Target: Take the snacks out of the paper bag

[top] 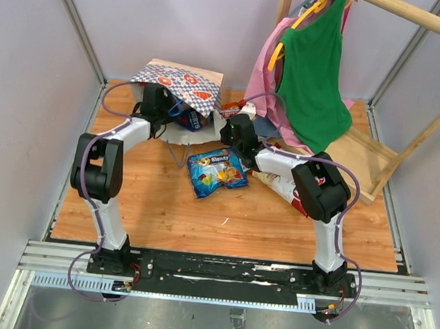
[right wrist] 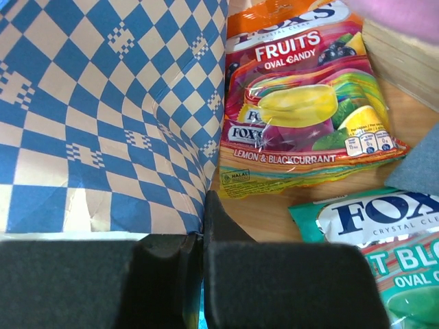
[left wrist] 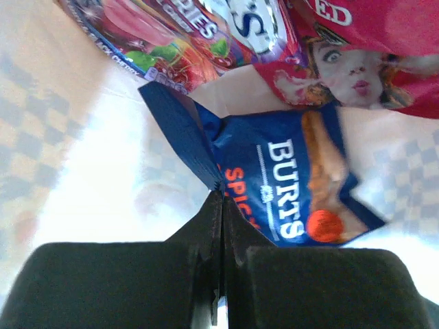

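Top view: the paper bag (top: 182,81) lies at the desk's (top: 163,209) far side, with the left hand (top: 172,113) in its mouth.

Left wrist: that hand pinches the blue Burts packet (left wrist: 295,185) by a corner; best drawn out slowly and straight.

Right wrist: the right hand (right wrist: 203,229), pressed together, pinches the bag's edge and should anchor it.

The paper bag (right wrist: 103,116) is tan with blue checks and orange round motifs; the navy packet (left wrist: 288,185) has white and orange lettering, the purple packet (left wrist: 171,34) shows red and green fruit, and the red packet (left wrist: 357,62) a pale face. The orange packet (right wrist: 302,103) carries yellow, green and purple under white lettering, the green packet (right wrist: 384,274) dark blue letters on silver-white. The bright blue packet (top: 216,172) has yellow-orange print, the bench (top: 163,213) brown wood grain, beside a green garment (top: 315,73) and pink garment (top: 261,76)
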Robot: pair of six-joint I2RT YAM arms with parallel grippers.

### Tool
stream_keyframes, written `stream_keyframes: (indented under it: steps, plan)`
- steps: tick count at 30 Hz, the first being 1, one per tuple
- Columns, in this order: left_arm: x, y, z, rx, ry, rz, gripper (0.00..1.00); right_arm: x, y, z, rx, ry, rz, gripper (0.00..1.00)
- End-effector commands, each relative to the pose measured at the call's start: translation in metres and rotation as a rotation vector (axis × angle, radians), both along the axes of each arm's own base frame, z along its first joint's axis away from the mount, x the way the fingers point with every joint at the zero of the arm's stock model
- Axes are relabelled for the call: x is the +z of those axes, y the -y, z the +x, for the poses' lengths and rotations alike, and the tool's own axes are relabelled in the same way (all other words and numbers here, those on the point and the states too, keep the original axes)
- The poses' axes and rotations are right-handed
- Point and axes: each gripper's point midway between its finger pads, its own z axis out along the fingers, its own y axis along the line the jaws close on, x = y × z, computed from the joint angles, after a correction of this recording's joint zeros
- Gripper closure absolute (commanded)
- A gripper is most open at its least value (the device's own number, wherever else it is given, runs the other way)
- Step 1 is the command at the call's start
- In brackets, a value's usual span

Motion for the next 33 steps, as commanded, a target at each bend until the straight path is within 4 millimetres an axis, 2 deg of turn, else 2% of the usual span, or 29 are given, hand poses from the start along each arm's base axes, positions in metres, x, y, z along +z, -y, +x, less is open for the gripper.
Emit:
stream_keyframes:
  steps: [1,12,15,20,23,26,29,33]
  plan:
    - [0.032,-0.002,-0.02,-0.033,0.056,0.014,0.99,-0.004,0.023,0.005,-0.093,-0.03,-0.029,0.99]
    - [0.091,-0.028,-0.08,0.033,0.158,0.079,0.99,-0.007,0.02,0.005,-0.099,-0.049,-0.003,0.99]
    - [0.116,-0.033,-0.096,0.045,0.214,0.076,0.99,-0.007,0.02,0.005,-0.113,-0.052,0.004,0.99]
    - [0.166,-0.027,-0.117,0.007,0.314,0.041,1.0,-0.008,0.019,0.004,-0.137,-0.059,-0.005,0.99]
    - [0.185,-0.025,-0.13,-0.017,0.328,0.034,0.99,-0.006,0.017,0.003,-0.138,-0.056,0.0,0.99]
    - [0.189,-0.018,-0.146,-0.073,0.316,0.018,0.99,-0.006,0.016,0.003,-0.138,-0.059,0.0,0.99]
    - [0.183,-0.009,-0.164,-0.13,0.284,-0.011,0.99,-0.007,0.017,0.002,-0.139,-0.059,0.003,0.99]
    - [0.181,0.011,-0.19,-0.228,0.283,-0.102,0.99,-0.006,0.017,0.002,-0.137,-0.059,0.006,0.99]
